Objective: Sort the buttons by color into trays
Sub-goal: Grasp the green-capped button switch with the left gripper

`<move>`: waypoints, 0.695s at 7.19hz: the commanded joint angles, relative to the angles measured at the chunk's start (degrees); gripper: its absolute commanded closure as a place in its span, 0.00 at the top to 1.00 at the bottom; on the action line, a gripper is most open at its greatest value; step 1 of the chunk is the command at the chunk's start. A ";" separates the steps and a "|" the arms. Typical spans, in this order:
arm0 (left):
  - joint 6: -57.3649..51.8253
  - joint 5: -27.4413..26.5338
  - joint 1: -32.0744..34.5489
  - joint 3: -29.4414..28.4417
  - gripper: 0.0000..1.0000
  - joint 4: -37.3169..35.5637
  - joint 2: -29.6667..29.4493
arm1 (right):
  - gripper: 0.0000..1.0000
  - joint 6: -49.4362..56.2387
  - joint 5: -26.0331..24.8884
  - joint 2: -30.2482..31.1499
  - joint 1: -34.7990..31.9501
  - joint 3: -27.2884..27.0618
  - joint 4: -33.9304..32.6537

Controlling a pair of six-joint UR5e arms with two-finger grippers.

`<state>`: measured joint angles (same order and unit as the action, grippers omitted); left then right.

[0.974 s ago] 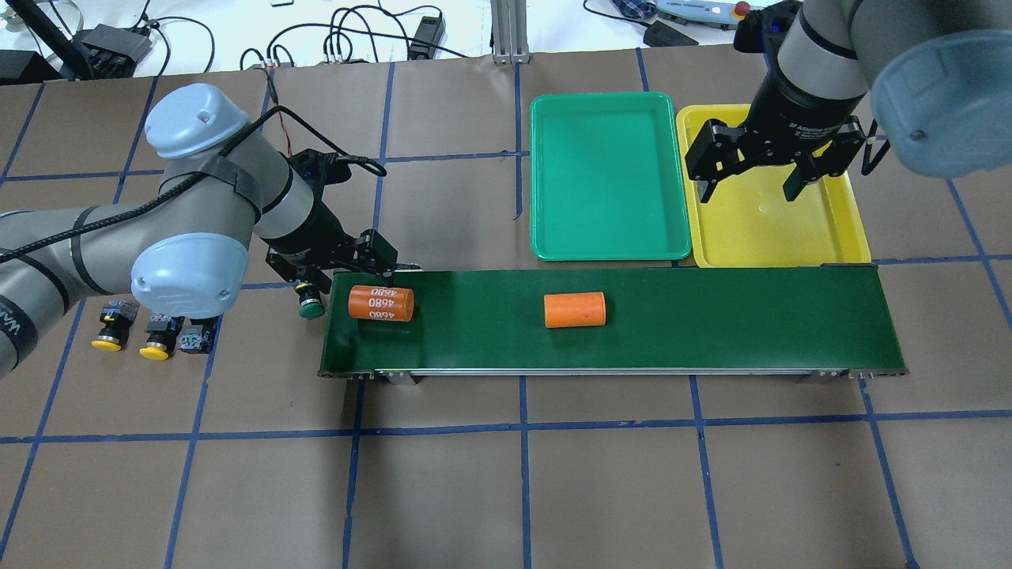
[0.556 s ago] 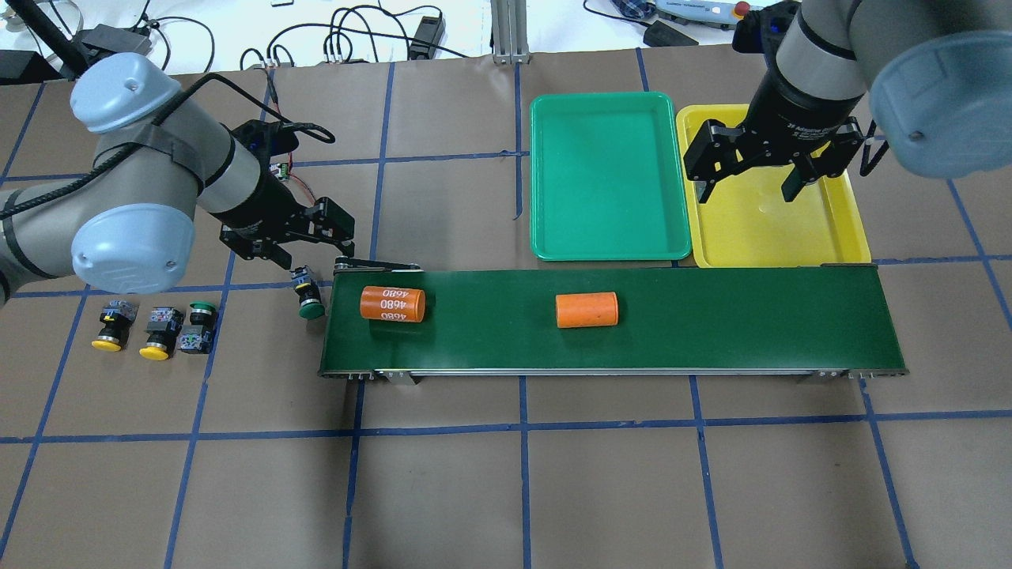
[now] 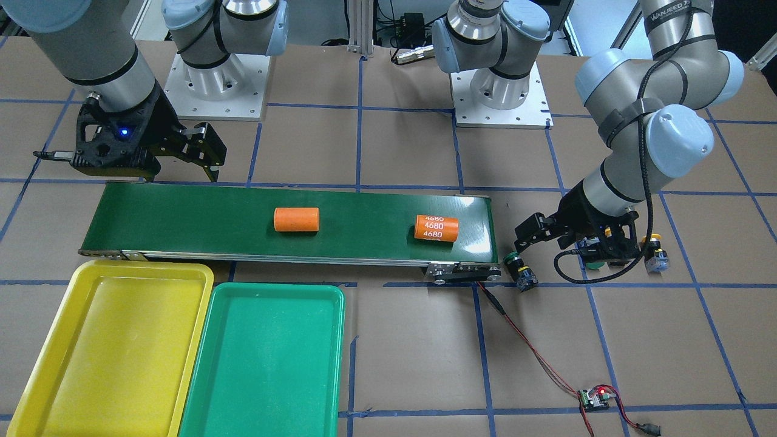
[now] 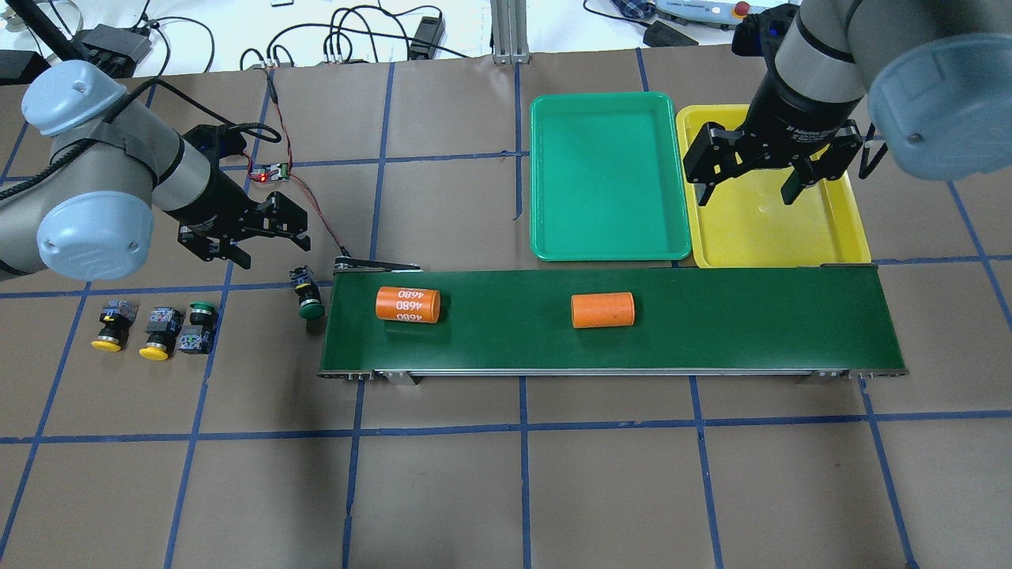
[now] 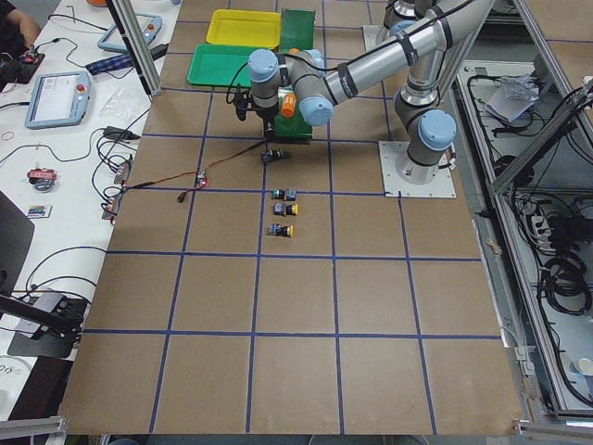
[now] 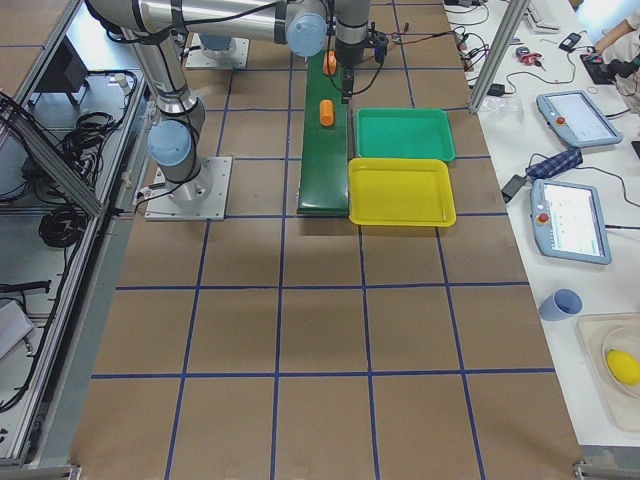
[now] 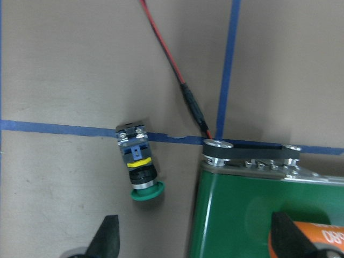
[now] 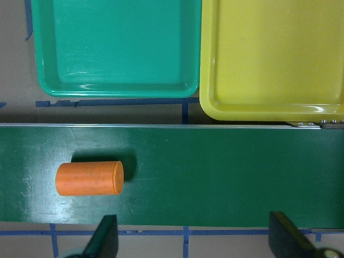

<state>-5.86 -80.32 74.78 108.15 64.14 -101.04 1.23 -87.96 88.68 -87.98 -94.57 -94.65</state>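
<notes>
Gaping wide, both jaws empty

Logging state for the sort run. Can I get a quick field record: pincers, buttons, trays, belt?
left pincer: open, empty, above the table near the belt's end
right pincer: open, empty, raised near the trays' end of the belt
lone green button: on its side on the table beside the belt's end, off the belt
button row: two yellow, one green, side by side on the table
green tray: no buttons
yellow tray: no buttons
belt: carries two orange cylinders
sorted: none of four
</notes>
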 commanded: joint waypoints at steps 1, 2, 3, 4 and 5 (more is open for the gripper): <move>3.37 -3.60 -0.69 -0.05 1.00 -4.54 -5.20 | 1.00 0.00 0.07 0.00 -0.09 -0.08 -0.01; 8.88 -3.52 -0.60 0.04 1.00 -7.25 -6.96 | 1.00 0.00 0.07 0.00 -0.09 -0.08 -0.01; 10.85 -3.44 -0.42 0.65 1.00 -11.37 -8.98 | 1.00 0.17 0.07 0.00 -0.09 -0.08 -0.01; 10.96 -3.35 -0.25 0.74 1.00 -11.67 -10.39 | 1.00 0.09 0.07 -0.08 -0.09 -0.08 -0.01; 11.13 -3.17 0.01 0.75 1.00 -11.67 -11.19 | 1.00 0.08 0.15 -0.08 -0.09 -0.08 -0.01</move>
<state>4.60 -83.66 74.51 108.79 53.22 -110.78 1.33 -87.87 88.62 -88.06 -94.66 -94.66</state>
